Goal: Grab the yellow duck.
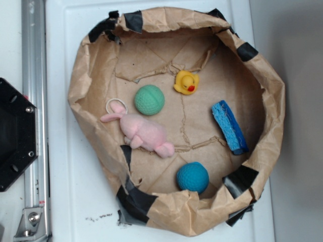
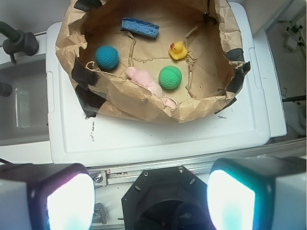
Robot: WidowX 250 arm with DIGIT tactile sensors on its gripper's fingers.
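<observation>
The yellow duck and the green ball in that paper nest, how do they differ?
The yellow duck is glossy yellow with an orange-red beak; the green ball is plain green and dimpled. The duck has a head and body, the ball is round. The duck looks slightly smaller. Both lie loose in the brown paper nest.

Yellow duck [image 2: 178, 50] — beside green ball [image 2: 170, 77]
</observation>
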